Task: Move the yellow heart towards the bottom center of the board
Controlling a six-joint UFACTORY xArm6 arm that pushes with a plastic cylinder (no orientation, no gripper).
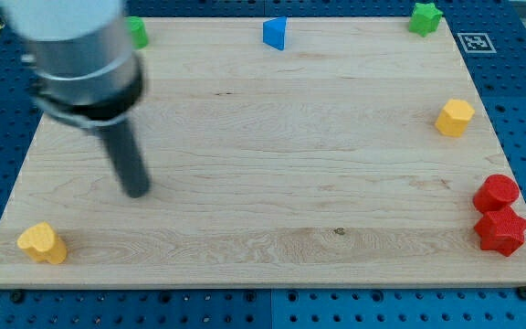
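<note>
My tip point(136, 190), a bare rod with nothing pinched, sits left of the board's centre, well apart from the yellow heart point(42, 243) at the bottom-left corner.

Tip on the left side of the board, blocks spread along the edges.

My tip point(136, 190) rests on the wooden board point(263, 155), well above and to the right of the yellow heart point(42, 243) at the bottom-left corner. A green block point(138, 32) peeks out behind the arm at the top left; a blue triangular block point(275, 33) and a green star point(424, 17) sit along the top. A yellow hexagonal block point(455, 117) sits at the right edge, with two red blocks point(499, 216) touching below it.
</note>
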